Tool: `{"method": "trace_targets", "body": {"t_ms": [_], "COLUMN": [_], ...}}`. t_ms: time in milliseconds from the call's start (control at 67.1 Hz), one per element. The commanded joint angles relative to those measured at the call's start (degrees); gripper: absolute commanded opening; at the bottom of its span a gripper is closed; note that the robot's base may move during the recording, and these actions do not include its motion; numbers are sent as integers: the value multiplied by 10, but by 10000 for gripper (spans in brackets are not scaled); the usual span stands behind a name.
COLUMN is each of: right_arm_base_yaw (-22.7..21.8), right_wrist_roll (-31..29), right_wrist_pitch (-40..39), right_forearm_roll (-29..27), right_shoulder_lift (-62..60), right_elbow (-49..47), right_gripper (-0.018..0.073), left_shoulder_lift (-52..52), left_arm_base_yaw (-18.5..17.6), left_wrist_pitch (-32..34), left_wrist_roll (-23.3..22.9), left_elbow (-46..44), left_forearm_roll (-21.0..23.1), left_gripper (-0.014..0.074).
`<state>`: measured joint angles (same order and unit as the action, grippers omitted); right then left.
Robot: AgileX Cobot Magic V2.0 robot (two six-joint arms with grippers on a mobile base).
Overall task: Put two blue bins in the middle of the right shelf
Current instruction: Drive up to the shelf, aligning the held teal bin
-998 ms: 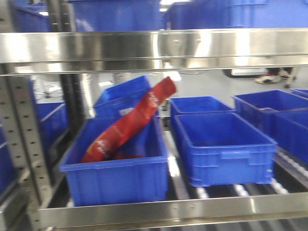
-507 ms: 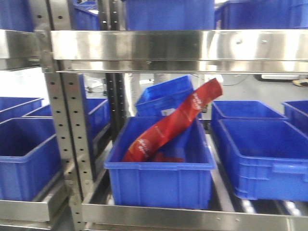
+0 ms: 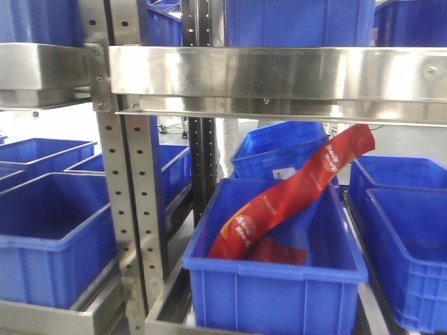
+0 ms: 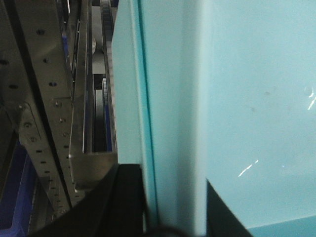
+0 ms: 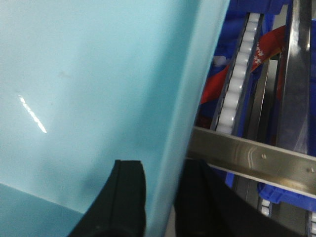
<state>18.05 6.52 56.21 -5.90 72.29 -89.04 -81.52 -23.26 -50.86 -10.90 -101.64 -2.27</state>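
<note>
A pale turquoise bin (image 4: 232, 113) fills both wrist views, carried between the two arms in front of the stainless steel rack (image 3: 279, 73). The left gripper (image 4: 173, 210) has its dark fingers closed either side of the bin's thin wall at 6 o'clock in its view, and the right gripper (image 5: 160, 200) pinches the opposite wall the same way, also at 6 o'clock. Only one light bin can be made out with any confidence; a second may be nested inside, but the close framing does not show it.

In the front view the rack's shiny front rail runs across at 12 o'clock, with a perforated grey upright (image 3: 133, 209) at 9 o'clock. The tier behind holds dark blue crates; the nearest one (image 3: 276, 279), at 5 o'clock, has a red packet (image 3: 293, 199) leaning out of it. White roller tracks (image 5: 237, 79) show at 1 o'clock in the right wrist view, just beside the bin's edge.

The likely hazards: the bin's rim catching a rail or upright on entry, or the thin wall slipping from either pinch if the arms drift apart
</note>
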Motion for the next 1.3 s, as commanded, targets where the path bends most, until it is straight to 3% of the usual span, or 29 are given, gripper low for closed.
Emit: {"method": "trace_targets", "body": {"t_ms": [0,1281], "right_arm_base_yaw": [-2,-2], "right_wrist_roll": [-5,-5], "right_wrist_pitch": [-28,-28], "right_forearm_roll": [5,5], "right_shoulder_lift": [-5,-5], "right_elbow": [-7,-7], "right_gripper": [-154,-154], "left_shoulder_lift": [15,15], "left_arm_base_yaw": [-4,-4], "left_wrist_pitch": [87,87], "left_wrist_roll": [-12,-12], "left_elbow": [-15,-15], "left_forearm_roll": [28,26], "left_gripper": [-111,-111]}}
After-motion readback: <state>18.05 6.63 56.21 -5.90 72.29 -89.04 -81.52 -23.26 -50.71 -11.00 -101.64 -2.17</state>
